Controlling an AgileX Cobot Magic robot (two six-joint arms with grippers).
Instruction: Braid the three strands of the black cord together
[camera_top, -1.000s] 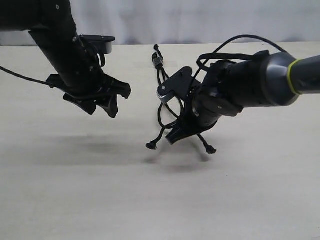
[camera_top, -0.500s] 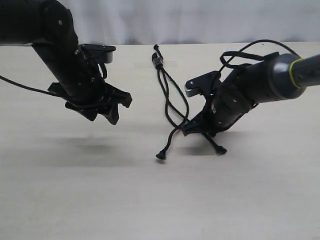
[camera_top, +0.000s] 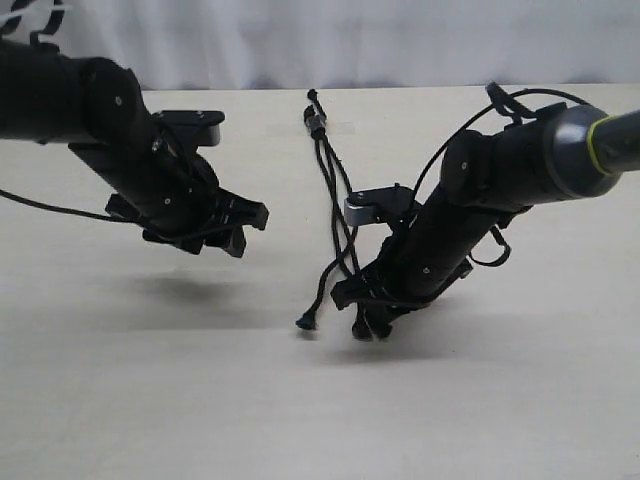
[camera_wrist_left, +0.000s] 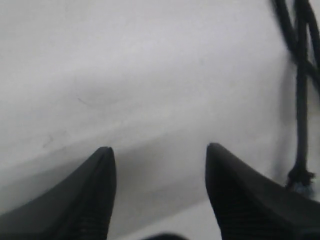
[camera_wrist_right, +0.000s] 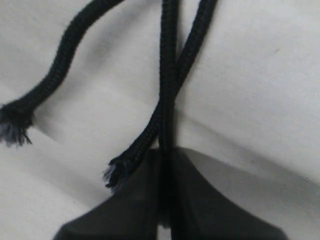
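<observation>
Over the last second the right gripper (camera_top: 366, 318) swung lower and further from the black cord's bound head, which stayed put well behind it. Its jaws were pressed together on one strand (camera_wrist_right: 168, 85); the tip earlier lying at its outer side was gone from there, and a loose frayed tip (camera_wrist_right: 14, 125) lay just beside its fingers. The left gripper (camera_top: 236, 228) still hovered spread and empty, well apart from the strands. Judged: one crossing in hand, braid barely begun.

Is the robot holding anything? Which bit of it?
Yes. The right gripper is pinching one strand of the black cord near its loose end. The left gripper is open and empty.
</observation>
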